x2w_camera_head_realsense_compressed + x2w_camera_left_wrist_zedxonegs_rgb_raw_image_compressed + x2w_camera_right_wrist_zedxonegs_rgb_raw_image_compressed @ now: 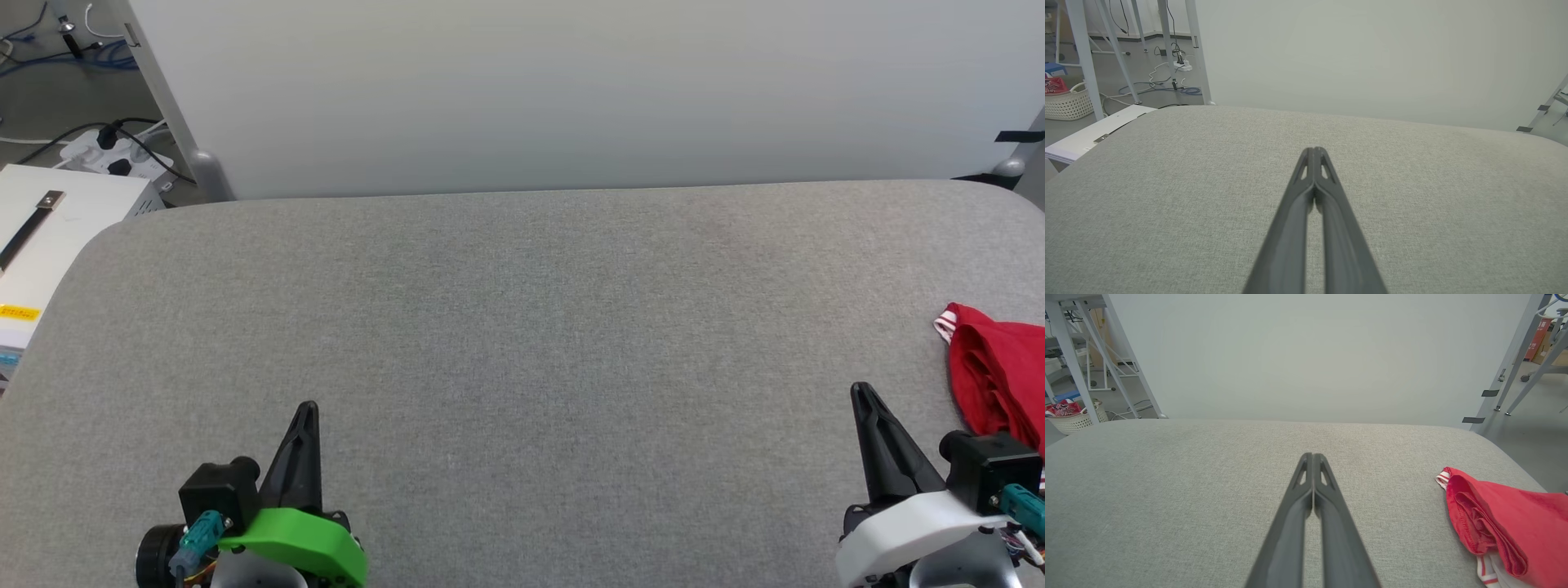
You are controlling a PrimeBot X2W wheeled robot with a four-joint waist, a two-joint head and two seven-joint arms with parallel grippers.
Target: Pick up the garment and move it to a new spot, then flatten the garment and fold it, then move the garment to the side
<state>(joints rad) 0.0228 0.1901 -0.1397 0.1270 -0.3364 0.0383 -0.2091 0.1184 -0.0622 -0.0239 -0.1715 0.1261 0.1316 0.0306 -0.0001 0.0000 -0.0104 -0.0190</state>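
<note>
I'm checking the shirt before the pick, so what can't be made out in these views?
- Garment: cut off by the right edge in the head view, and by the right and bottom edges in the right wrist view; its full outline and chest print stay unseen.
- Yellow label on the white box: too small to read, head view.
- Basket contents: distant and small, left wrist view.
</note>
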